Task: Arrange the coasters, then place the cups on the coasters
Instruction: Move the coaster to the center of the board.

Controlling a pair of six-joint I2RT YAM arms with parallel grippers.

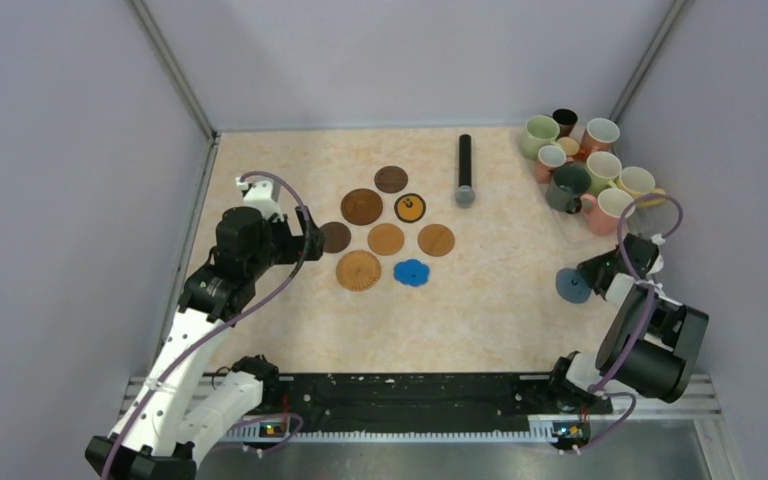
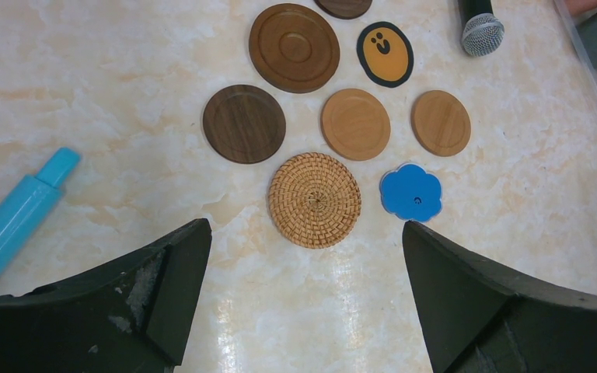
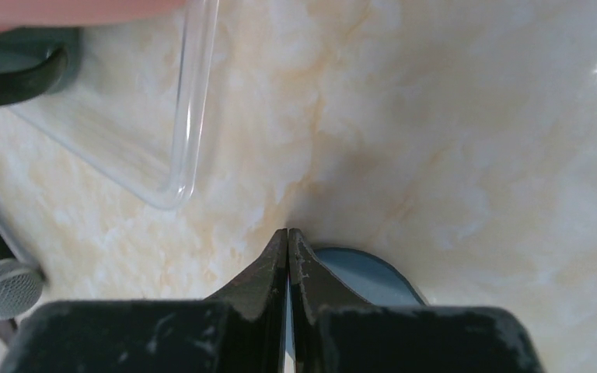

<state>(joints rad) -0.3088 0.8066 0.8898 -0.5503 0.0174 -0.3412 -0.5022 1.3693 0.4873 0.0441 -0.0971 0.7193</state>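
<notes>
Several coasters lie grouped mid-table: a woven round one (image 2: 314, 200), a blue flower-shaped one (image 2: 411, 192), two tan discs (image 2: 355, 123), dark brown discs (image 2: 244, 123) and a black-and-orange one (image 2: 385, 53). My left gripper (image 1: 310, 240) hovers open just left of the group with nothing between its fingers (image 2: 179, 264). At the right, my right gripper (image 1: 592, 272) is shut and empty at the edge of the grey-blue coaster (image 1: 572, 285), which shows beside the closed fingertips (image 3: 373, 276). The cups (image 1: 582, 170) cluster at the far right corner.
A black microphone with a grey tip (image 1: 465, 170) lies behind the coasters. A clear plastic tray (image 3: 190, 101) sits under the cups. A light blue cylinder (image 2: 15, 221) lies on the table left of my left gripper. Walls close in on three sides.
</notes>
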